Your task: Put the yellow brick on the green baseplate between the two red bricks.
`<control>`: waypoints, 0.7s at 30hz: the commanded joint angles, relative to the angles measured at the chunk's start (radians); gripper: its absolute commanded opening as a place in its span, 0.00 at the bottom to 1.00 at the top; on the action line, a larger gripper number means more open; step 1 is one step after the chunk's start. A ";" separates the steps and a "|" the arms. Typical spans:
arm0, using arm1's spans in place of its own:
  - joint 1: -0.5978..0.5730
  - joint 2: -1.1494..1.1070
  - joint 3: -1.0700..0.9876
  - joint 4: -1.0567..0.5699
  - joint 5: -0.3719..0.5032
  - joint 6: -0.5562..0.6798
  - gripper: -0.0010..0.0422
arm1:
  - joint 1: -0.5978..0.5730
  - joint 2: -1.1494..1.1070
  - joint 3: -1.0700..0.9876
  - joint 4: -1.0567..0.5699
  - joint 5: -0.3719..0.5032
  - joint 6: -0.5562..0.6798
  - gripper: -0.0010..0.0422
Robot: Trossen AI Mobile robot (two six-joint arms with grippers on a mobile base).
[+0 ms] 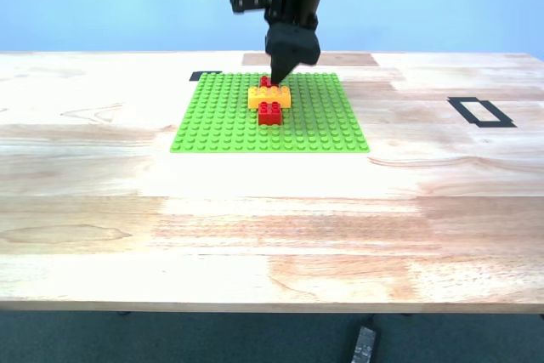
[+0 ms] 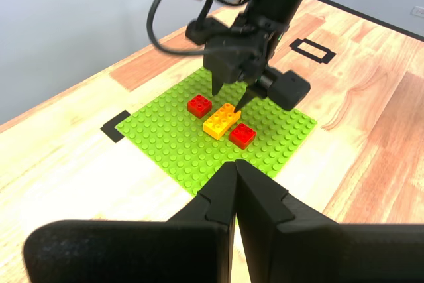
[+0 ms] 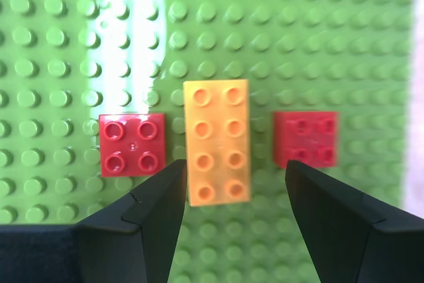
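Yellow brick (image 3: 216, 140) sits on the green baseplate (image 3: 344, 44) between the two red bricks (image 3: 132, 144), my second gripper (image 3: 228, 183) spread open above it, my first gripper (image 2: 235, 183) clenched, so placing looks done.

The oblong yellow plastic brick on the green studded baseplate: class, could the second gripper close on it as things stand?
Probably yes: my second gripper hangs open above the yellow brick, its jaws straddling one end, nothing between.
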 commanded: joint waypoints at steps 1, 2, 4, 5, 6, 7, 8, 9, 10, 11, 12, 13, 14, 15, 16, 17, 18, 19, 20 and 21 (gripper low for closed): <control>0.000 0.000 0.000 0.001 0.000 0.000 0.02 | 0.000 -0.005 0.009 0.013 -0.003 0.021 0.48; 0.000 0.000 0.000 0.000 0.000 0.000 0.02 | 0.000 0.000 0.009 0.019 -0.003 0.029 0.47; 0.000 0.000 0.000 0.000 0.000 0.000 0.02 | 0.000 0.012 0.009 0.021 -0.003 0.032 0.44; 0.000 0.000 0.000 0.000 0.000 0.000 0.02 | 0.000 0.016 0.008 0.021 -0.002 0.033 0.42; 0.000 0.000 0.000 0.000 0.000 0.000 0.02 | 0.001 0.025 0.008 0.022 -0.003 0.033 0.39; 0.000 0.000 0.000 0.000 0.000 0.000 0.02 | 0.002 0.029 0.008 0.022 -0.002 0.033 0.37; 0.000 0.000 0.000 0.001 0.000 0.000 0.02 | 0.003 0.033 0.008 0.021 -0.005 0.034 0.34; 0.000 0.000 0.000 0.000 0.000 0.000 0.02 | 0.002 0.036 0.008 0.024 -0.004 0.034 0.31; 0.000 0.000 0.000 0.002 0.000 0.000 0.02 | 0.002 0.039 0.008 0.026 -0.005 0.033 0.28; 0.000 0.000 0.000 0.003 0.000 0.000 0.02 | 0.002 0.039 0.008 0.026 -0.010 0.033 0.24; 0.000 0.000 0.000 0.003 0.000 0.000 0.02 | 0.002 0.040 0.008 0.027 -0.010 0.034 0.21; 0.000 0.000 0.000 0.004 0.000 0.000 0.02 | 0.002 0.040 0.008 0.026 -0.010 0.033 0.18; 0.000 0.000 0.000 0.003 0.000 0.000 0.02 | 0.002 0.040 0.008 0.026 -0.012 0.034 0.15; 0.000 0.000 0.000 0.003 0.000 0.000 0.02 | 0.002 0.042 0.008 0.028 -0.012 0.034 0.12; 0.000 0.000 0.000 0.004 0.000 0.000 0.02 | 0.002 0.044 0.008 0.027 -0.015 0.034 0.09; 0.000 0.000 0.000 0.004 0.000 0.000 0.02 | 0.002 0.045 0.008 0.027 -0.023 0.035 0.06; 0.000 0.000 0.000 0.004 0.000 0.000 0.02 | 0.003 0.045 0.007 0.027 -0.033 0.041 0.03; 0.000 0.000 0.000 0.003 0.000 0.000 0.02 | 0.002 0.045 0.007 0.029 -0.035 0.041 0.01; 0.000 0.000 0.000 0.004 0.000 0.000 0.02 | 0.003 0.047 0.006 0.033 -0.034 0.040 0.02; 0.000 0.000 0.000 0.004 0.000 0.000 0.02 | 0.002 0.052 0.006 0.039 -0.034 0.041 0.03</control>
